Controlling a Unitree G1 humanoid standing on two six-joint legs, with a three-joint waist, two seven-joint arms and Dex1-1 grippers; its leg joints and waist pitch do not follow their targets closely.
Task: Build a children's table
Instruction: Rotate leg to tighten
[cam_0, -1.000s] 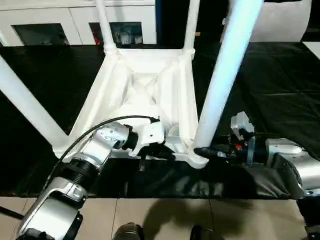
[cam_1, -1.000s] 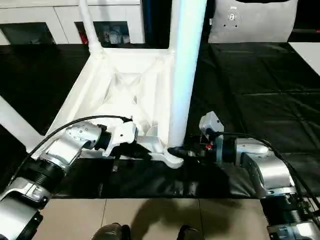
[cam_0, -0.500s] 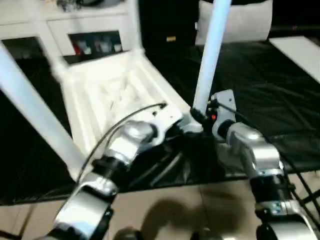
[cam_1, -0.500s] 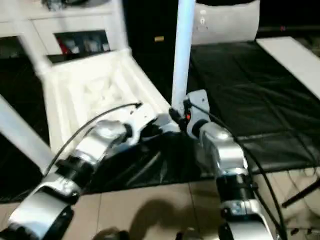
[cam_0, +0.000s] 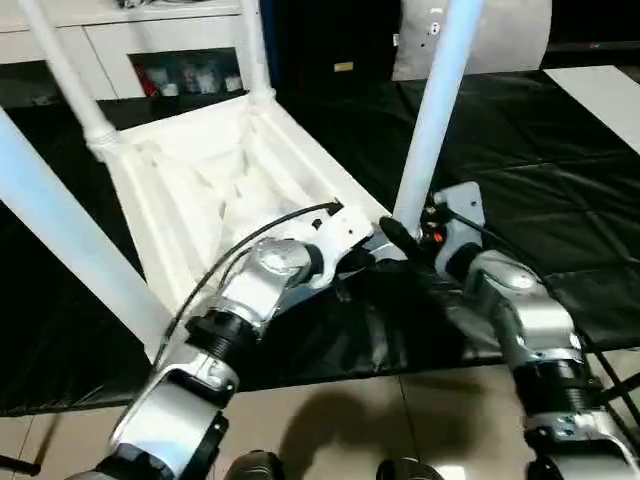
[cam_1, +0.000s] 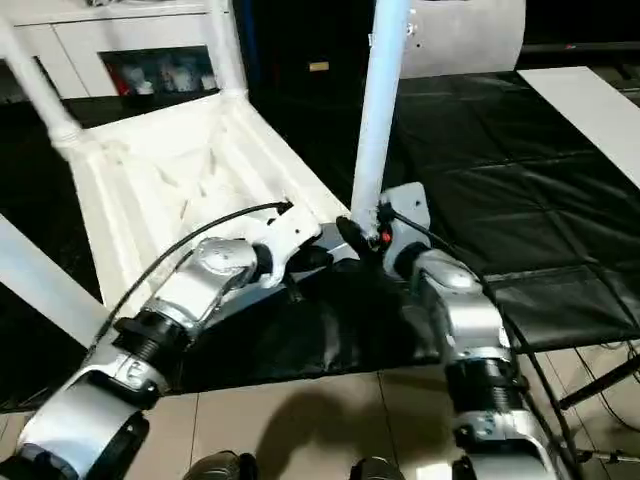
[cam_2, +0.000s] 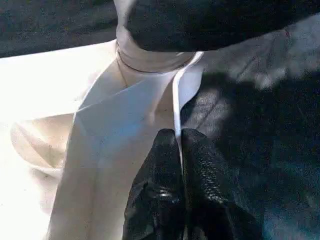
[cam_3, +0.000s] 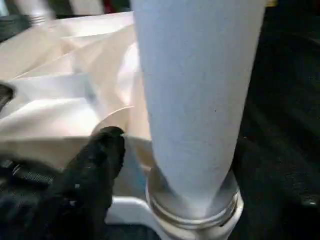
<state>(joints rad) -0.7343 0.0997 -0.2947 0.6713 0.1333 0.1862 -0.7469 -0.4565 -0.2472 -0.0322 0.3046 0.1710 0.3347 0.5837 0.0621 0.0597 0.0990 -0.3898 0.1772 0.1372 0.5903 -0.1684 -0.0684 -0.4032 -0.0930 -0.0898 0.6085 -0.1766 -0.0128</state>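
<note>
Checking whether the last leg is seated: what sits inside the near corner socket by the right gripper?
A white leg stands upright in the socket of the upturned table. How deep its end goes is hidden by the socket's collar.

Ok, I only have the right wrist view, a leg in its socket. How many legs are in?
Observer: Four legs stand up from the top.
Operator: Where's the left gripper?
Observer: The left gripper is shut on the top's thin rim, beside that same socket.
Operator: What's the table sitting on?
Observer: It lies upside down on a black-covered worktable, near the front edge.
</note>
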